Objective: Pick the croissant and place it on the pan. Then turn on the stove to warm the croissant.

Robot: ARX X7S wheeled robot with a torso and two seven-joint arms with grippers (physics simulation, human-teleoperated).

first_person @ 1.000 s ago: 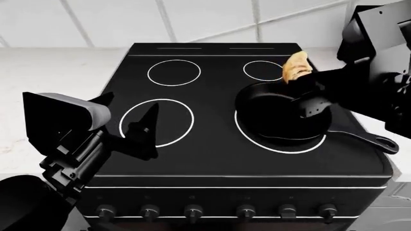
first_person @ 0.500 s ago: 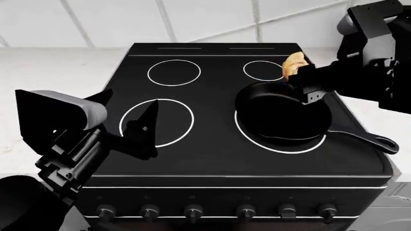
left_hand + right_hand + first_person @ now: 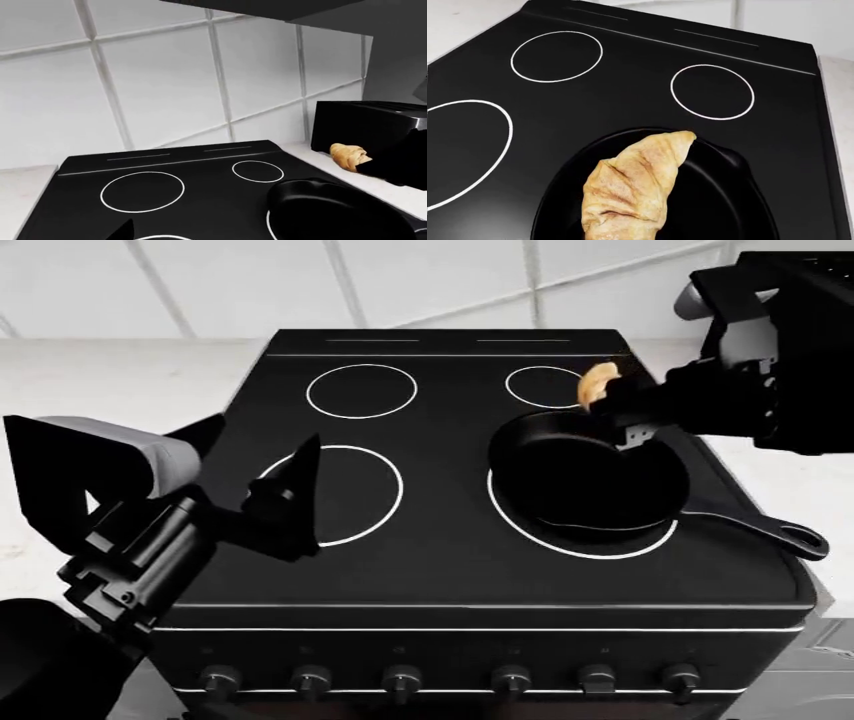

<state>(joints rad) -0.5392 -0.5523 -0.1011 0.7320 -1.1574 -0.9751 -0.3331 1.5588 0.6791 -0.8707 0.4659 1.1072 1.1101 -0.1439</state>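
While your right gripper (image 3: 617,408) hangs over the pan's (image 3: 587,480) far rim, its fingers are clamped on the croissant (image 3: 595,385), which sits in the air above the pan and not on it (the right wrist view shows the pastry lined up over the black bowl). That pan rests on the front-right burner ring of the stove (image 3: 441,570), handle pointing to the front-right corner. Your left gripper (image 3: 274,495) hovers over the front-left ring, fingers spread wide and holding nothing. A black toaster (image 3: 367,125) stands on the surface beyond the stove's right edge.
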